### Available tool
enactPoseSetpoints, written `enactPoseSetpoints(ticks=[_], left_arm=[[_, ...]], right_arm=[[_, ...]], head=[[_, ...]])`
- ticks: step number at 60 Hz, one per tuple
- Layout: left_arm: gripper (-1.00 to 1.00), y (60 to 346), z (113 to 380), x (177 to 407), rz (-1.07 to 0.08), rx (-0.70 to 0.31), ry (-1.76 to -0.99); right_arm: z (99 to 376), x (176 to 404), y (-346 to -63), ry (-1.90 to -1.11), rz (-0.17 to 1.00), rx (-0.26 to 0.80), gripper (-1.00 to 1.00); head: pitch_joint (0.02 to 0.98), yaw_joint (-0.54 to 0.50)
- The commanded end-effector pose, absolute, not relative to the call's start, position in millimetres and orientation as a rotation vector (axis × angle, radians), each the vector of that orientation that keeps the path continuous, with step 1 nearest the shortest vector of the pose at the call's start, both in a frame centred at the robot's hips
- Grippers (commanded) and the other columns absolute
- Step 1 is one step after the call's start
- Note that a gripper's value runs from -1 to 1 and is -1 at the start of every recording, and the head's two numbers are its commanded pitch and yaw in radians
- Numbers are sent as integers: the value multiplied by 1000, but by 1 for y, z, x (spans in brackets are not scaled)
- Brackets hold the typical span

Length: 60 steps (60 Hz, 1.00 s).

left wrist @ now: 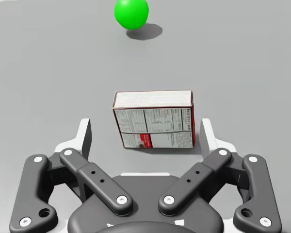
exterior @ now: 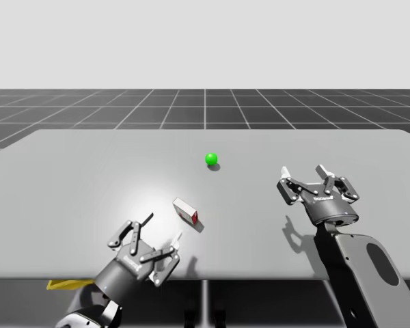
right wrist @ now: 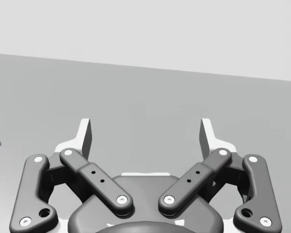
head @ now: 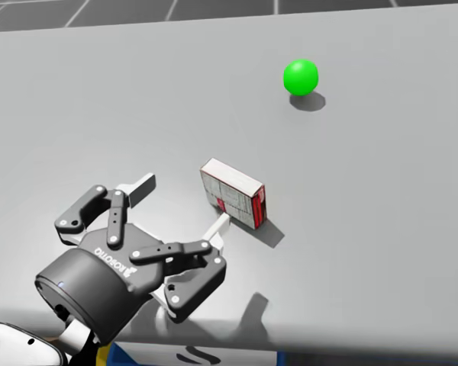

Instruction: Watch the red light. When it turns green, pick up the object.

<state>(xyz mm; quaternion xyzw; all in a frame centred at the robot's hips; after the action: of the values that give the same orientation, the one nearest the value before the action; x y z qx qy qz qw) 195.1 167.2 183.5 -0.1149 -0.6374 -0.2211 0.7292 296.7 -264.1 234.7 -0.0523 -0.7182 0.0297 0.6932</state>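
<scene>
The light [exterior: 212, 159] is a green ball resting on the grey table [exterior: 89, 171], past the box. A small white and red box [exterior: 188, 212] stands on a narrow side near the table's front. My left gripper [exterior: 162, 229] is open and low over the table. In the left wrist view the box [left wrist: 154, 120] has its near end between the left gripper's [left wrist: 145, 133] fingers, neither of which presses on it. The head view shows the box [head: 233, 194] just ahead of that gripper [head: 183, 206], with the green light [head: 301, 77] further back. My right gripper [exterior: 303, 172] hovers open and empty at the right.
The table's front edge [exterior: 260, 278] runs just behind my left wrist. A yellow object [exterior: 61, 283] pokes out below that edge at the left. In the right wrist view, bare grey table lies ahead of the right gripper [right wrist: 145, 131].
</scene>
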Motion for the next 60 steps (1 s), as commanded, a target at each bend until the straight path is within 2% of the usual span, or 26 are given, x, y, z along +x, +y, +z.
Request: enactPoseSetpoints(ticks=[1, 12, 26, 60], left_arm=[[-1000, 160, 157, 195, -482, -276, -1357], [-1000, 152, 148, 211, -475, -285, -1345], [-1000, 139, 143, 235, -435, -329, -1291], [-1000, 120, 145, 275, -380, -279, -1251]], right_arm=[[234, 297, -264, -1604, 69, -121, -1000], [234, 297, -264, -1605, 69, -121, -1000], [234, 298, -264, -1608, 71, -125, -1000], [233, 299, -265, -1611, 76, -125, -1000]], head=[[853, 132], [853, 131], [854, 128], [856, 133]])
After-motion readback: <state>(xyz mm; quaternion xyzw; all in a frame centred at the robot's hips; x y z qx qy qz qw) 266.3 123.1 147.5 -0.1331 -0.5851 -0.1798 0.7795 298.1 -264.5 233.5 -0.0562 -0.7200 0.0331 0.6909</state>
